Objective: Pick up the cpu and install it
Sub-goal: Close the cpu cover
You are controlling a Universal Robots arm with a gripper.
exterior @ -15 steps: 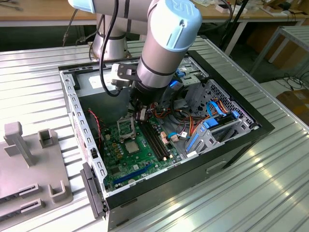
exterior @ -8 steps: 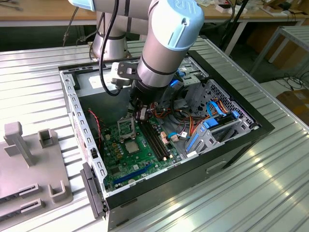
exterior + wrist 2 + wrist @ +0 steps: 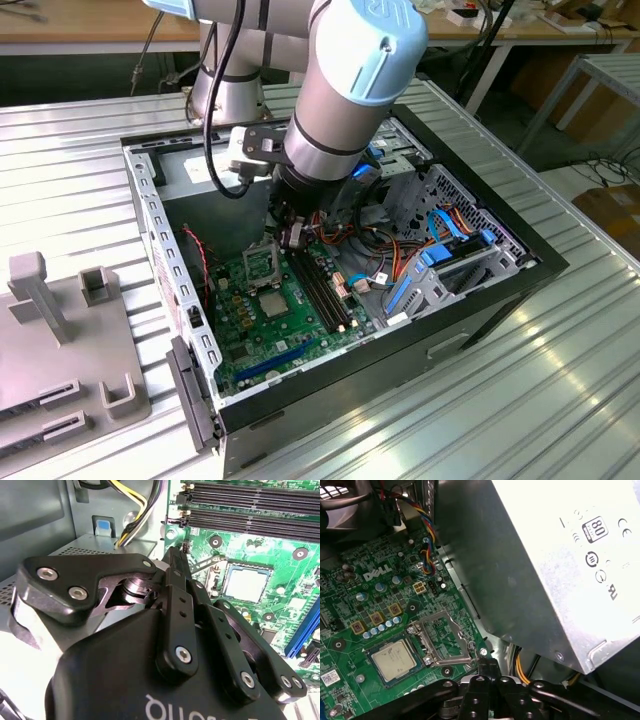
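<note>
Looks like the cpu [image 3: 394, 659] is sitting flat in its socket on the green motherboard [image 3: 350, 575], with the hinged silver frame [image 3: 442, 640] swung open just beside it in the first wrist view. The gripper [image 3: 174, 556] is pinched fully together with nothing in it, and its tip hovers near that open frame in the second wrist view. My worry is that the narrow tip is close enough for a small slip to hook the frame or nudge the chip crooked (bent socket pins are no fun). I can't tell if the chip is fully seated, so a push while it's askew could jam it. The power supply [image 3: 545, 580] crowds that side too, and yellow cables [image 3: 135, 500] hang nearby.
</note>
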